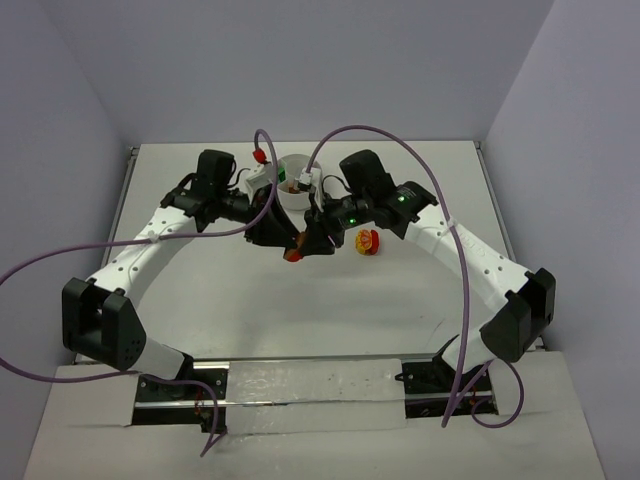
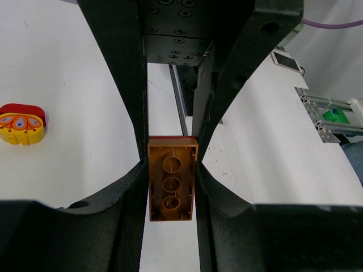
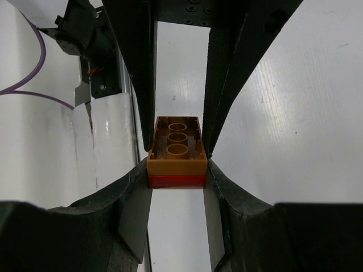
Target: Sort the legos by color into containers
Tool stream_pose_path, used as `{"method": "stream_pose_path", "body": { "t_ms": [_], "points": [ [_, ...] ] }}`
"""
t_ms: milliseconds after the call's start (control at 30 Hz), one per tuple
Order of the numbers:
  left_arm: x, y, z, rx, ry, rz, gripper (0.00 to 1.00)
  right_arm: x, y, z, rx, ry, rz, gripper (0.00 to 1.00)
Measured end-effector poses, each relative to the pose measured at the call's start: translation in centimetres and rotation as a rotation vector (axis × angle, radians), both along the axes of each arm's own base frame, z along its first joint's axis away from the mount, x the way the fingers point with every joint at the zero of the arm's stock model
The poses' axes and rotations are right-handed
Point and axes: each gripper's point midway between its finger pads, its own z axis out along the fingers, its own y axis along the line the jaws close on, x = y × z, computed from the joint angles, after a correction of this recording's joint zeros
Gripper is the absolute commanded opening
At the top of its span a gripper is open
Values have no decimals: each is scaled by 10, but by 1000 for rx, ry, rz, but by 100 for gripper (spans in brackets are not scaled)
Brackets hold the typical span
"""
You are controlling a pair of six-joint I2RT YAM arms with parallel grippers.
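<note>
table (image 1: 300, 310): white | walls (image 1: 300, 60): pale lavender | yellow-and-red lego (image 1: 368, 241): on table

The white bowl's (image 1: 292, 162) near side is being covered by the arms (image 1: 350, 205); its contents are being shown too small to identify. The red brick (image 3: 176, 181) is being largely hidden by the orange-brown brick (image 3: 177, 148).

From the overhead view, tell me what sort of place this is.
Probably a robotics lab test cell: a white table boxed in by blank wall panels, two white robot arms bolted at its near edge, and purple cables trailing from them.
</note>
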Motion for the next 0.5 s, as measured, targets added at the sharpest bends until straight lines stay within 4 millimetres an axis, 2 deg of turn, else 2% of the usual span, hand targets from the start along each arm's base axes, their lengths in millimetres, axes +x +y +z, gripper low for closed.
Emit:
{"method": "stream_pose_path", "body": {
  "t_ms": [500],
  "points": [
    [12,16,10,-33,-18,39,0,13,10,7,43,-93,3,0]
  ]
}}
